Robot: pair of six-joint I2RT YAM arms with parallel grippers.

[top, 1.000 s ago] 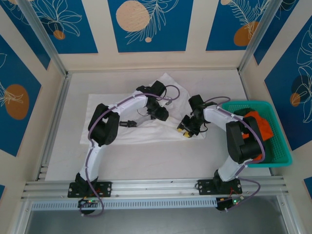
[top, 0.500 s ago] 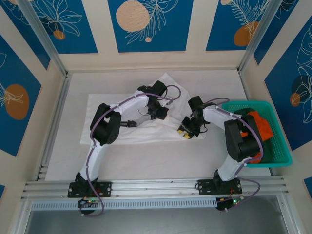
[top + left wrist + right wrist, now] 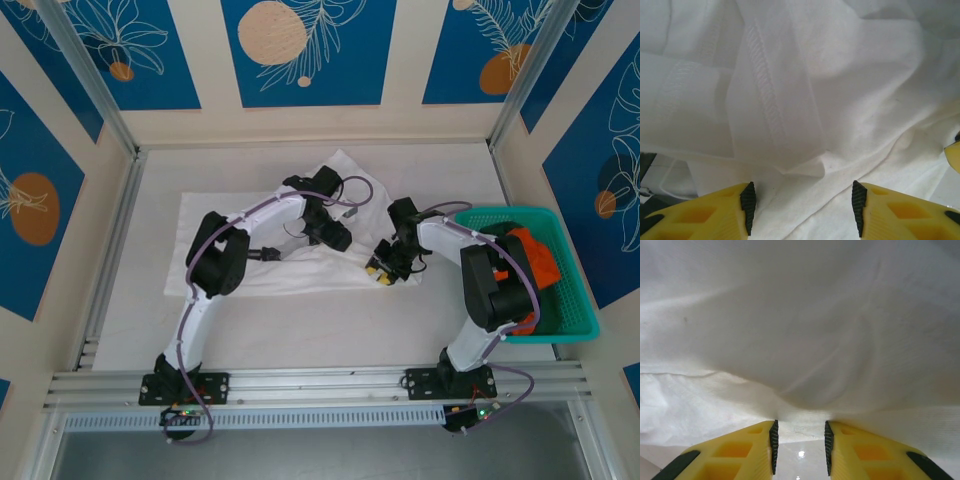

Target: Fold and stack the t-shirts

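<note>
Since no folded pile sits anywhere on the table (image 3: pixel 300 330), we judge the job as barely begun. The white t-shirt (image 3: pixel 215 235) lies spread, rumpled, across the table centre in the top view, w/ one flap poking out toward 12 o'clock. It's not yet a neat fold.

The left gripper (image 3: pixel 801 200) hovers over the shirt's middle, fingers wide apart w/ nothing between them, and creased cloth and a hem seam lie just beyond. The right gripper (image 3: pixel 800 440) sits at the shirt's 4 o'clock edge. Its fingers stand at a narrow gap w/ the hem right at the tips, but we can't tell if it's pinched.

At 3 o'clock the teal basket (image 3: pixel 575 325) holds an orange shirt (image 3: pixel 540 262), untouched.

Left to do, by our reckoning:
- fold the white one
- fetch and fold the rest
- stack them all
</note>
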